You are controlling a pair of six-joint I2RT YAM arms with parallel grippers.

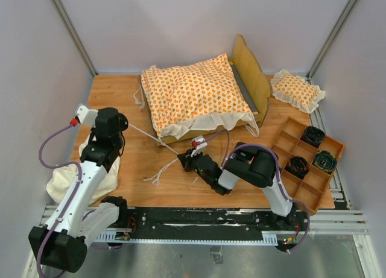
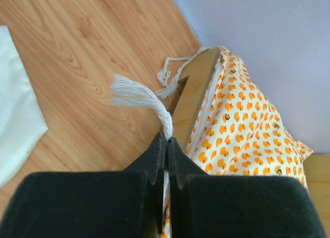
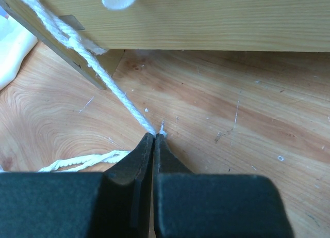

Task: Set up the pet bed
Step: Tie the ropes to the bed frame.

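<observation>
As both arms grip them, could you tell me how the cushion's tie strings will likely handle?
Probably floppy: the tie string runs straight only where the left and right fingers pull it taut, while a loose strand curls. The frayed end above the left fingers suggests it may unravel.

Table (image 3: 232, 109) — matt, scratched wood; cushion (image 1: 196, 88) — printed cloth; tie string (image 3: 116, 91) twisted cord.
</observation>
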